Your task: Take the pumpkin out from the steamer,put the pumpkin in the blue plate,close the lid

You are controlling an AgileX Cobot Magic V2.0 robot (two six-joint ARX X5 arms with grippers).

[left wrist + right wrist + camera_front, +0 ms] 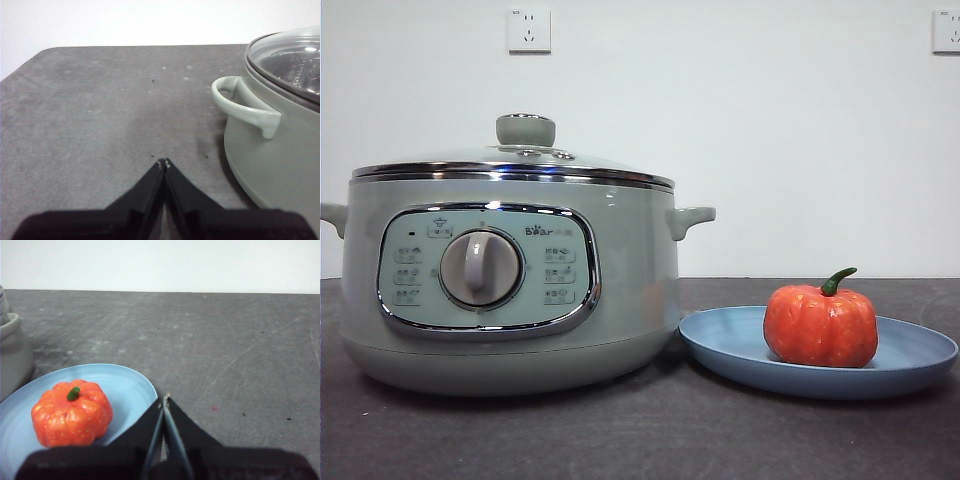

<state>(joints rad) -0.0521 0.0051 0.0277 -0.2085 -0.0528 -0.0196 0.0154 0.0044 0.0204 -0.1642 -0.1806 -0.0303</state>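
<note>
Steamer [510,290] stands at the left of the dark table [640,440], its lid [515,160] seated squarely on the rim. Just to its right lies the blue plate [910,360], with the pumpkin [820,325] resting upright on it, stem up. Left gripper [164,163] hovers beside the steamer's side handle, jaws closed and empty. Right gripper [165,399] sits by the plate's edge, jaws likewise pressed together, holding nothing.

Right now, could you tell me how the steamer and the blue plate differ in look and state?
The steamer is tall, deep and sage green; the blue plate is low, shallow and light blue. The steamer is closed under its glass lid; the blue plate lies open, holding the pumpkin. Both are round and stand on the dark table.
</note>
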